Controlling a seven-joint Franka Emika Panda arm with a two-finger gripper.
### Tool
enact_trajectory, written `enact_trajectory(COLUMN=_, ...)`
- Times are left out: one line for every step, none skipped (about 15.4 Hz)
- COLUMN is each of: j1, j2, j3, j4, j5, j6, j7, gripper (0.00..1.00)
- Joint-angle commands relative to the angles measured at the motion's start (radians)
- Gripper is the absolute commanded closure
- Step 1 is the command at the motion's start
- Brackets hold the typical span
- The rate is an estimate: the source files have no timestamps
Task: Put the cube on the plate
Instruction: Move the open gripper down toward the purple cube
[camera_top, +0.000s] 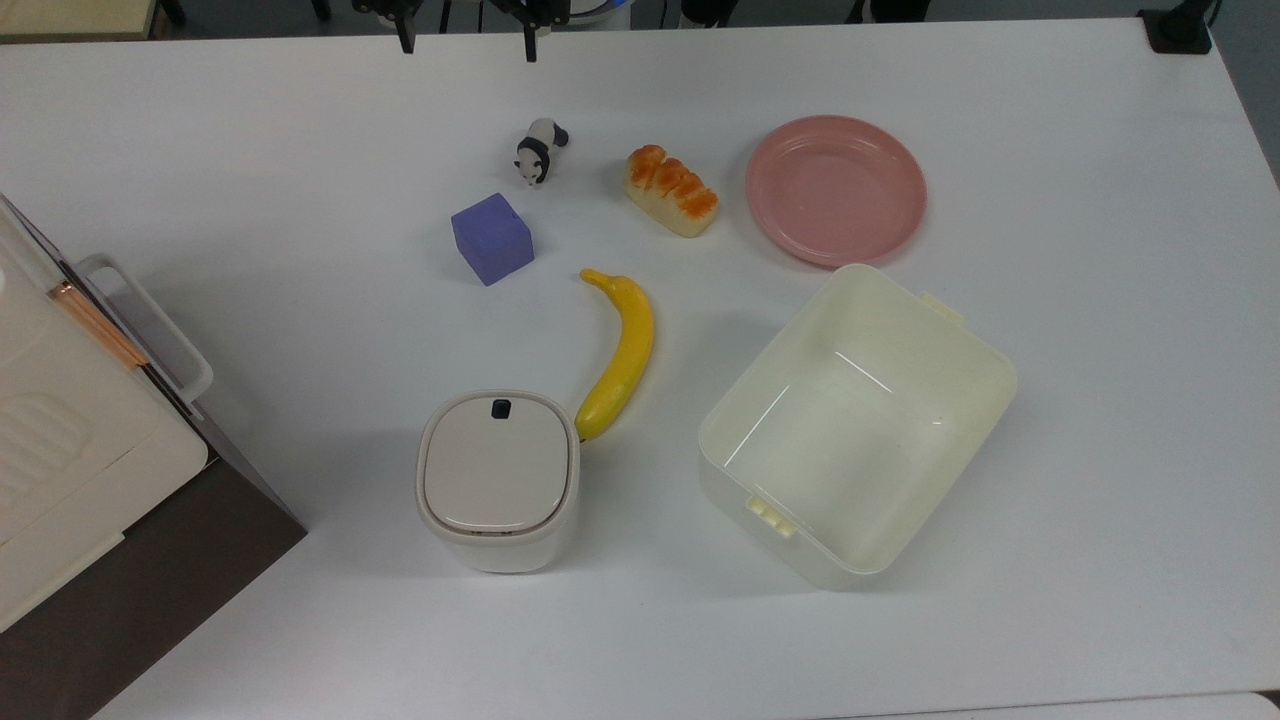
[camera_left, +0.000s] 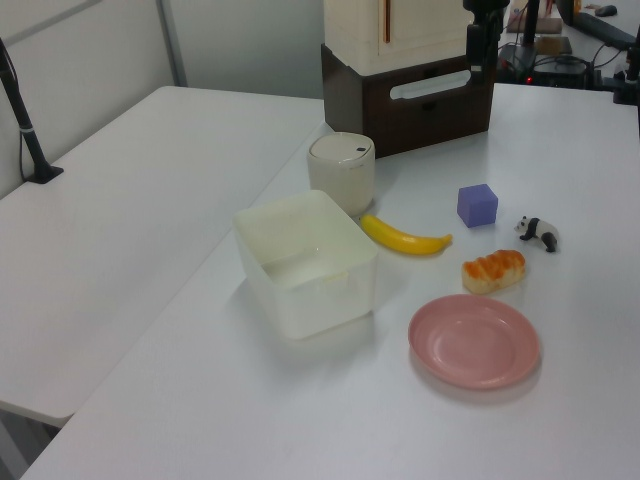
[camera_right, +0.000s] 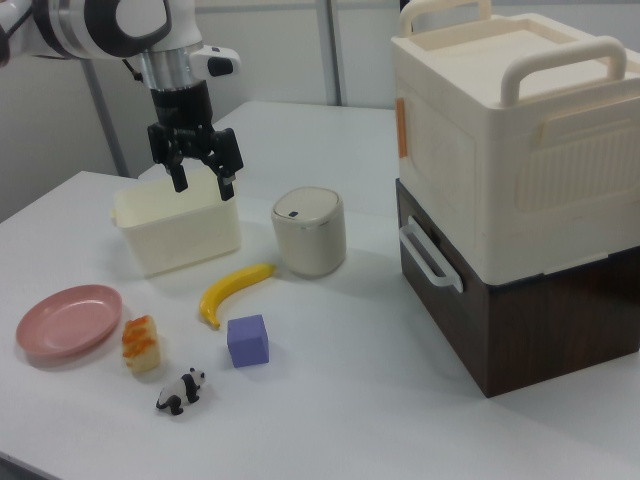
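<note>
Gripper (camera_right: 204, 183) up in the air, fingers spread wide, nothing between them; cube (camera_top: 492, 239) down on the white table (camera_top: 1050, 480), between panda toy (camera_top: 538, 150) and banana (camera_top: 621, 354); plate (camera_top: 835, 189) bare, beyond bread toy (camera_top: 671, 190) toward the top view's right.

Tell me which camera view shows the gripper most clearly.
The right view: the gripper hangs open in the air, whole, above the table. The top view catches just its fingertips at the upper edge. The left view shows a dark part of it.
</note>
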Motion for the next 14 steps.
enact_trajectory(j1=0.006, j2=-0.002, j3=-0.004, j4=-0.003, j5=-0.003, j6=0.008, j7=-0.016, gripper=0.00)
enact_trajectory(j1=0.004, j2=-0.003, j3=-0.004, j4=-0.003, j5=-0.003, j6=0.007, j7=-0.016, gripper=0.00)
enact_trajectory(j1=0.002, j2=-0.002, j3=-0.004, j4=-0.005, j5=-0.003, j6=0.008, j7=-0.025, gripper=0.00)
enact_trajectory(j1=0.002, j2=-0.002, j3=-0.004, j4=-0.005, j5=-0.003, j6=0.008, j7=-0.036, gripper=0.00)
enact_trajectory(j1=0.001, j2=0.000, j3=-0.004, j4=-0.005, j5=-0.003, j6=0.008, j7=-0.042, gripper=0.00)
enact_trajectory(j1=-0.001, j2=0.000, j3=-0.005, j4=-0.006, j5=-0.003, j6=0.010, j7=-0.059, gripper=0.00)
enact_trajectory(j1=-0.002, j2=0.001, j3=-0.008, j4=-0.011, j5=-0.004, j6=0.012, j7=-0.085, gripper=0.00)
enact_trajectory(j1=-0.002, j2=0.003, j3=-0.011, j4=-0.025, j5=-0.006, j6=0.024, j7=-0.114, gripper=0.00)
enact_trajectory(j1=-0.004, j2=0.000, j3=-0.011, j4=-0.040, j5=-0.006, j6=0.041, j7=-0.131, gripper=0.00)
enact_trajectory(j1=-0.008, j2=0.000, j3=-0.013, j4=-0.054, j5=-0.007, j6=0.051, j7=-0.132, gripper=0.00)
enact_trajectory(j1=-0.013, j2=0.000, j3=-0.011, j4=-0.060, j5=-0.009, j6=0.054, j7=-0.135, gripper=0.00)
enact_trajectory(j1=-0.016, j2=0.000, j3=-0.011, j4=-0.068, j5=-0.013, j6=0.056, j7=-0.137, gripper=0.00)
enact_trajectory(j1=-0.022, j2=-0.002, j3=-0.013, j4=-0.080, j5=-0.016, j6=0.056, j7=-0.148, gripper=0.00)
enact_trajectory(j1=-0.027, j2=-0.003, j3=-0.013, j4=-0.091, j5=-0.016, j6=0.056, j7=-0.175, gripper=0.00)
